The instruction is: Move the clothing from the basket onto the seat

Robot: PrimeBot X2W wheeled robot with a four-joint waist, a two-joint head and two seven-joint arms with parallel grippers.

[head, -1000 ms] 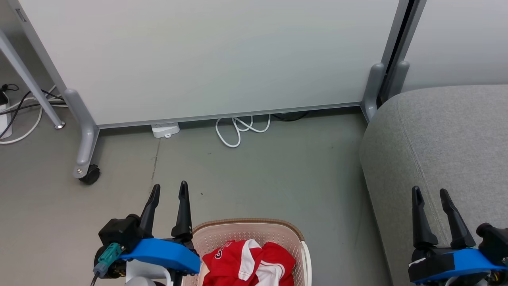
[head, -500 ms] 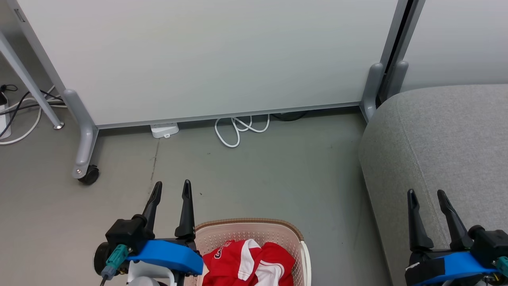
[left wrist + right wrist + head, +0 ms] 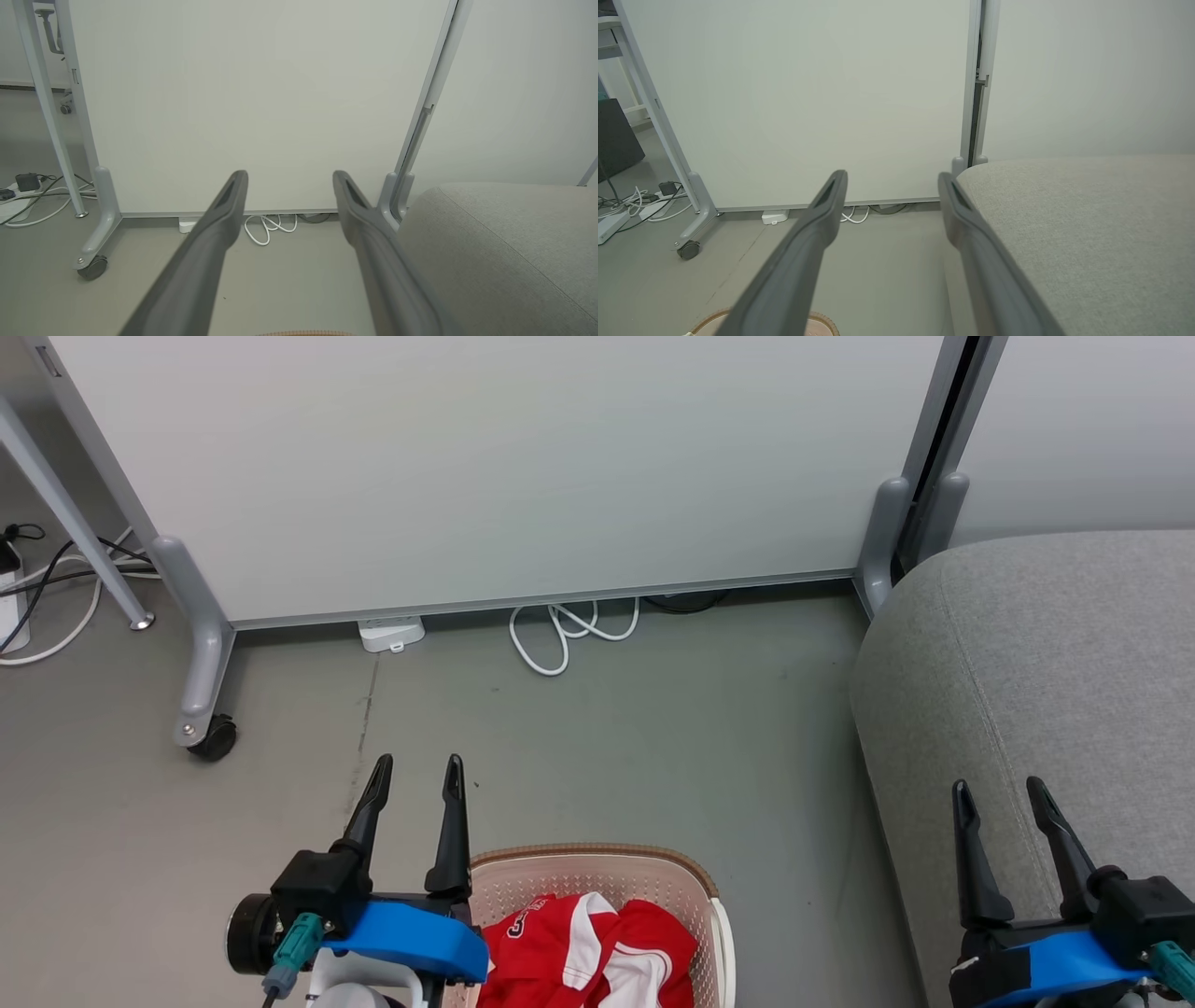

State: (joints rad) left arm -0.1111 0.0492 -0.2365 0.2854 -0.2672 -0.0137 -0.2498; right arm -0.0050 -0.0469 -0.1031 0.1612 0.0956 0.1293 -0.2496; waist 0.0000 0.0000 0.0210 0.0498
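Observation:
Red clothing (image 3: 597,952) with white panels lies bunched in the cream basket (image 3: 644,873), which stands on the floor at the bottom centre of the head view; a strip of its brown rim (image 3: 822,322) edges the right wrist view's bottom. The grey seat (image 3: 1046,653) fills the right side, and also appears as the seat (image 3: 504,252) and the seat (image 3: 1087,233) in both wrist views. My left gripper (image 3: 417,773) hovers open just left of the basket's far corner, holding nothing. My right gripper (image 3: 999,791) is open above the seat's front part, also holding nothing.
A pale partition panel (image 3: 485,467) on castor feet (image 3: 213,739) stands across the far side. A coiled white cable (image 3: 560,635) and a power strip (image 3: 390,635) lie at its base. More cables (image 3: 47,607) lie at the far left beside a table leg.
Both grippers have drifted slightly, the left a little rightward and forward, the right a little leftward. The picture has shifted a little. Both stay open and empty.

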